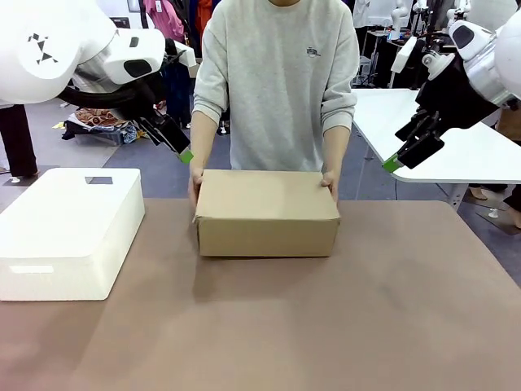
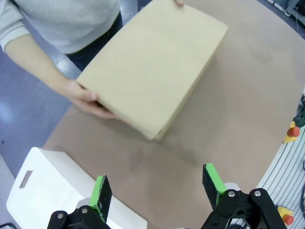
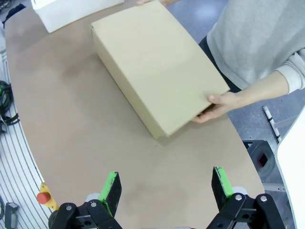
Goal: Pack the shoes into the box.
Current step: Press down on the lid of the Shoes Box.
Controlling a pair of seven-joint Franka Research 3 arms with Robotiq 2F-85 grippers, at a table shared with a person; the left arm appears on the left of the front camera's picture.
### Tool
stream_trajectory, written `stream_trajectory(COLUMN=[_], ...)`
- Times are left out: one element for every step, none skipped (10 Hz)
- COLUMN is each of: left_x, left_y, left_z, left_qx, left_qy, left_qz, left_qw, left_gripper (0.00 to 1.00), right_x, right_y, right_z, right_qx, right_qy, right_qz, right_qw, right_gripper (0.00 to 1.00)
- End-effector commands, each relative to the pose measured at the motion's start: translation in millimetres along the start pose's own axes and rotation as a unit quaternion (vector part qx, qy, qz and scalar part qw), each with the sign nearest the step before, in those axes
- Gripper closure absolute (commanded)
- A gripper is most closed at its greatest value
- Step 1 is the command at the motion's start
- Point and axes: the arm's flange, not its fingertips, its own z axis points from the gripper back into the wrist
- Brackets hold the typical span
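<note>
At frame left sits a white block [image 1: 69, 232]. Upper left, the left gripper [image 1: 172, 140] hangs with jaws apart. At centre, the closed box [image 1: 267, 213] is held just above the table [image 1: 342, 326], a person's hands [image 1: 195, 183] gripping both ends. Upper right, the right gripper [image 1: 409, 151] hangs spread, empty.

The box [image 1: 267, 212] is plain brown cardboard, matt and smooth, its lid shut flat with crisp folded edges. The table [image 1: 342, 326] has a dull, taupe, even surface with no shine. The white block [image 1: 69, 232] looks like smooth moulded plastic with a soft satin finish and rounded corners. The person's sweater [image 1: 277, 81] is grey knitted cloth, soft and matt. Each gripper [image 2: 157, 191] [image 3: 167, 188] is black hard plastic or metal, with green rubbery-looking pads [image 2: 101, 191].
</note>
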Motion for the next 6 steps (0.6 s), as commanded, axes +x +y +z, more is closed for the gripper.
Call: stream_trajectory(left_x=[0.6,0.6,0.6,0.6,0.6,0.6], left_y=[1.2,1.2,1.2,1.2,1.2,1.2], left_z=[1.3,1.3,1.3,1.3,1.3,1.3], left_qx=[0.002,0.002,0.002,0.002,0.002,0.002], left_qy=[0.001,0.001,0.001,0.001,0.001,0.001], left_qz=[0.000,0.000,0.000,0.000,0.000,0.000], left_qw=[1.000,1.000,1.000,1.000,1.000,1.000], left_gripper=[0.00,0.00,0.00,0.00,0.00,0.00], right_x=[5.4,5.4,5.4,5.4,5.4,5.4], right_y=[-1.3,-1.3,-1.3,-1.3,-1.3,-1.3], right_z=[1.3,1.3,1.3,1.3,1.3,1.3], right_qx=[-0.005,-0.005,-0.005,-0.005,-0.005,-0.005], right_qy=[0.004,0.004,0.004,0.004,0.004,0.004], right_qz=[-0.009,-0.009,-0.009,-0.009,-0.009,-0.009], right_qw=[1.000,1.000,1.000,1.000,1.000,1.000], right_gripper=[0.00,0.00,0.00,0.00,0.00,0.00])
